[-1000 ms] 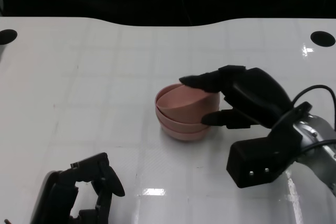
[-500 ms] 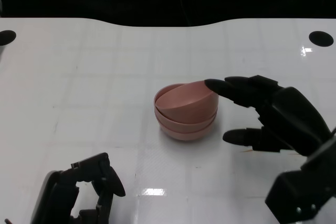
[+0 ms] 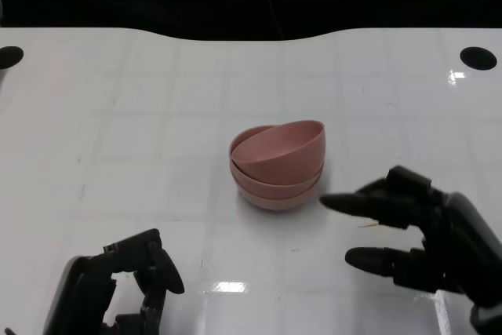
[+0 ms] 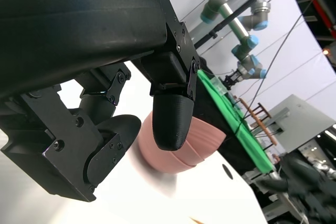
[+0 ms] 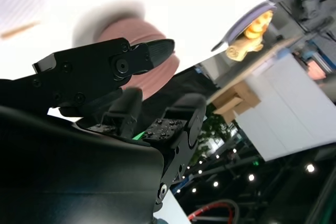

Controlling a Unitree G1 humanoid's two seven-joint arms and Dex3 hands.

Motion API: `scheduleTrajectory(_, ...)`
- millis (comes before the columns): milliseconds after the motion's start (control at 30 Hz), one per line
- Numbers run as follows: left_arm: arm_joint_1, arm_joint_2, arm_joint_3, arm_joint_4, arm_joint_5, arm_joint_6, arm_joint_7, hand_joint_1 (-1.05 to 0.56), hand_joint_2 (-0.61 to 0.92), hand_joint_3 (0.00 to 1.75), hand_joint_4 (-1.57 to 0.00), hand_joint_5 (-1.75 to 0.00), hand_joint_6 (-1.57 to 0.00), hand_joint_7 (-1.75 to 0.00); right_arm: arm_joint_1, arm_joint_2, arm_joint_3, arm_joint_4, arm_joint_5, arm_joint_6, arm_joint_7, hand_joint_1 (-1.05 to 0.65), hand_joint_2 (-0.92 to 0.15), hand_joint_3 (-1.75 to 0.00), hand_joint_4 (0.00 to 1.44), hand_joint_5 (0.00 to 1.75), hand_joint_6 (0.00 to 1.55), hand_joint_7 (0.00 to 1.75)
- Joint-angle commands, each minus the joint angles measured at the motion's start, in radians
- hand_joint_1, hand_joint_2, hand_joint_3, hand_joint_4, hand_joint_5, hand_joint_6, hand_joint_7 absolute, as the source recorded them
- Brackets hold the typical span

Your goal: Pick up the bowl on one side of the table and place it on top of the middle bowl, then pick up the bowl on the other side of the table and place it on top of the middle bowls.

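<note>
The white counter point(image 3: 157, 115) fills the head view, with a dark round hole near each far corner.

My right hand point(image 3: 427, 237) sits at the near right, just beside the bowls but clear of them. Its fingers point(image 3: 353, 203) are spread and point toward the stack; nothing is in them. My left hand point(image 3: 118, 292) rests at the near left edge, well apart from the bowls, fingers curled inward around nothing.

The pink bowl stack point(image 3: 277, 166) stands at the counter's middle. Two bowls nest level; the top bowl point(image 3: 286, 147) sits tilted, its rim higher on the right than on the left.

In the left wrist view the stack point(image 4: 202, 139) shows past my fingertips. The right wrist view shows it blurred point(image 5: 152, 72) behind my fingers.

A small tan sliver point(image 3: 369, 225) lies on the counter near my right fingers; I cannot tell what it is.
</note>
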Motion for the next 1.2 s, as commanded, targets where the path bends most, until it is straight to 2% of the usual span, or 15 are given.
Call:
scheduleTrajectory(33, -0.007, 0.022, 0.009, 0.015, -0.025, -0.004, -0.016, 0.06, 0.34, 1.52, -0.85, -1.75, -0.79, -1.54, -0.008, 0.022, -0.028, 0.061, -0.006, -0.058, -0.047, -0.09, -0.91, -0.10, 0.61, 1.12, 0.84, 0.41)
scheduleTrajectory(67, -0.008, 0.024, 0.010, 0.020, -0.035, -0.009, -0.019, 0.06, 0.34, 1.51, -0.84, -1.75, -0.79, -1.53, -0.015, 0.032, -0.031, 0.082, -0.007, -0.071, -0.059, -0.06, -0.84, -0.25, 0.64, 1.23, 0.84, 0.55)
scheduleTrajectory(133, -0.009, 0.022, 0.014, 0.027, -0.054, -0.009, -0.024, 0.05, 0.34, 1.51, -0.84, -1.74, -0.79, -1.52, -0.047, 0.052, -0.025, 0.161, 0.063, -0.103, -0.034, -0.03, -0.56, -0.82, 0.68, 1.36, 0.80, 0.82)
scheduleTrajectory(167, -0.009, 0.022, 0.015, 0.028, -0.059, -0.008, -0.025, 0.04, 0.35, 1.51, -0.84, -1.73, -0.80, -1.51, -0.058, 0.057, -0.024, 0.187, 0.087, -0.114, -0.020, 0.00, -0.45, -1.05, 0.70, 1.42, 0.80, 0.94)
scheduleTrajectory(233, -0.010, 0.021, 0.013, 0.035, -0.082, -0.008, -0.037, 0.04, 0.35, 1.50, -0.84, -1.73, -0.80, -1.50, -0.079, 0.062, -0.021, 0.230, 0.137, -0.124, 0.018, 0.02, -0.38, -1.18, 0.71, 1.46, 0.80, 1.00)
scheduleTrajectory(333, -0.017, 0.020, 0.013, 0.054, -0.117, -0.008, -0.060, 0.03, 0.41, 1.43, -0.80, -1.71, -0.78, -1.50, -0.112, 0.066, -0.019, 0.287, 0.220, -0.116, 0.101, 0.22, -0.29, -1.45, 0.86, 1.53, 0.90, 1.14)
scheduleTrajectory(433, -0.024, 0.019, 0.015, 0.065, -0.125, -0.017, -0.071, 0.02, 0.42, 1.42, -0.79, -1.70, -0.77, -1.49, -0.120, 0.068, -0.025, 0.303, 0.261, -0.109, 0.156, 0.25, -0.22, -1.63, 0.95, 1.60, 0.96, 1.24)
scheduleTrajectory(467, -0.025, 0.018, 0.016, 0.066, -0.124, -0.016, -0.071, 0.02, 0.42, 1.42, -0.79, -1.69, -0.77, -1.49, -0.121, 0.072, -0.028, 0.302, 0.264, -0.110, 0.164, 0.27, -0.17, -1.69, 0.99, 1.64, 0.98, 1.30)
scheduleTrajectory(567, -0.029, 0.015, 0.019, 0.072, -0.122, -0.018, -0.070, 0.02, 0.41, 1.41, -0.79, -1.69, -0.78, -1.48, -0.121, 0.082, -0.041, 0.302, 0.252, -0.119, 0.168, 0.33, -0.11, -1.74, 1.03, 1.68, 0.99, 1.39)
scheduleTrajectory(667, -0.032, 0.016, 0.021, 0.078, -0.111, -0.023, -0.065, 0.02, 0.41, 1.41, -0.80, -1.70, -0.78, -1.48, -0.118, 0.089, -0.050, 0.304, 0.237, -0.131, 0.168, 0.33, -0.10, -1.75, 1.04, 1.69, 0.99, 1.42)
scheduleTrajectory(1200, -0.051, 0.016, 0.026, 0.115, -0.092, -0.032, -0.061, 0.03, 0.38, 1.43, -0.82, -1.67, -0.79, -1.47, -0.139, 0.106, -0.076, 0.354, 0.195, -0.173, 0.162, 0.28, -0.05, -1.75, 1.04, 1.74, 0.97, 1.45)
